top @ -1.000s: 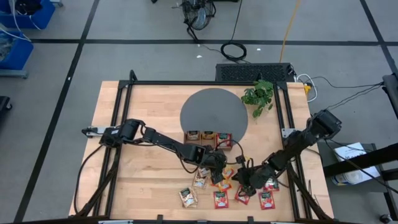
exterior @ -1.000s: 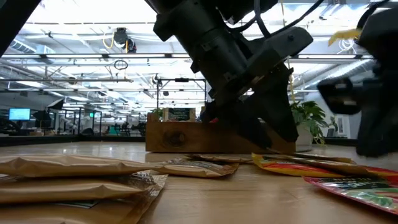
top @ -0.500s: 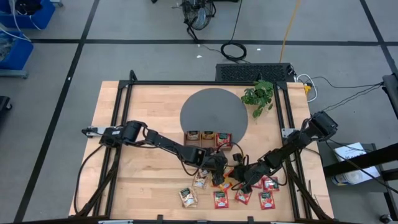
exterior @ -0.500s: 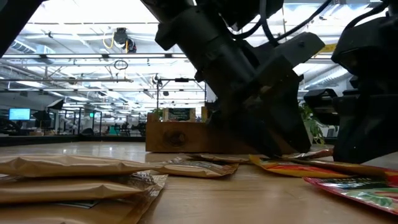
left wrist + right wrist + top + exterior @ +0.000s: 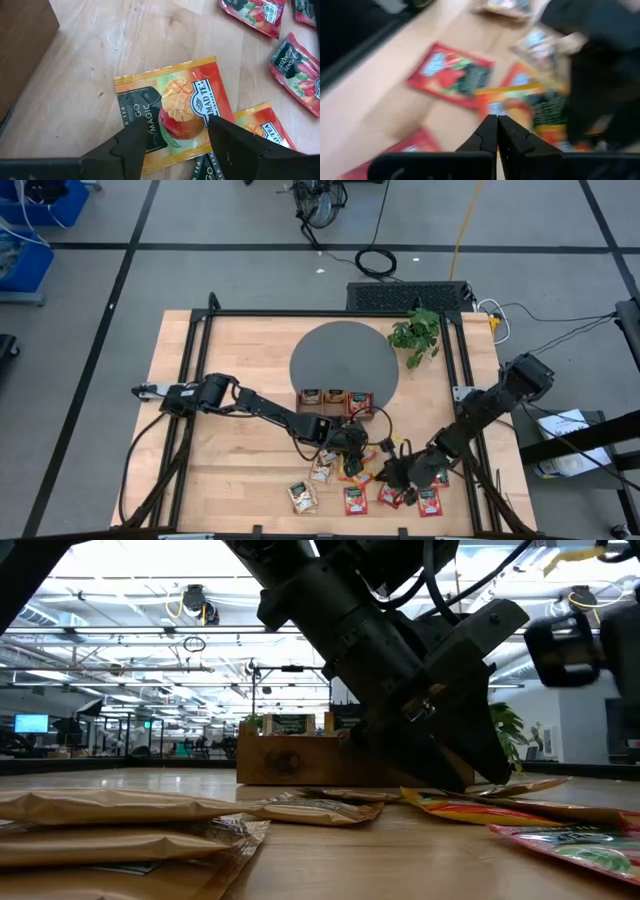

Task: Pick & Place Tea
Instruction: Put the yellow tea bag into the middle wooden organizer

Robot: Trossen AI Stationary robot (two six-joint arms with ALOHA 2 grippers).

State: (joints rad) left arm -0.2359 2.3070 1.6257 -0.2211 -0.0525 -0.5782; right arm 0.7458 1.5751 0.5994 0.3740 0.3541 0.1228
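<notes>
Sachets of tea lie scattered near the six-o'clock edge of the table (image 5: 240, 350), and both arms reach in toward them. From nine o'clock, the left arm stretches low across the wood, its elbow bent, and ends with the left tool (image 5: 350, 463) tipped down over the middle of the scatter. The wrist view shows its two dark fingers (image 5: 131, 142) spread apart, one on each side of an orange-yellow sachet (image 5: 172, 117) that lies flat on the wood; the tips stand at or just above the packet's near edge, and whether they touch it I cannot tell. Nothing is lifted. A second orange-yellow sachet (image 5: 260, 125) is partly tucked under the first, and red sachets (image 5: 297, 75) lie beyond, toward three o'clock. At eight o'clock of the left tool, two beige-green sachets (image 5: 303, 496) rest on the wood. Just at twelve o'clock of the scatter sits the wooden tray (image 5: 335, 402), touching the edge of a grey round mat (image 5: 343, 360). From three o'clock the right arm slants down, and the right tool (image 5: 392, 473) hangs clenched, fingers pressed together and empty, above red sachets (image 5: 428, 500).
</notes>
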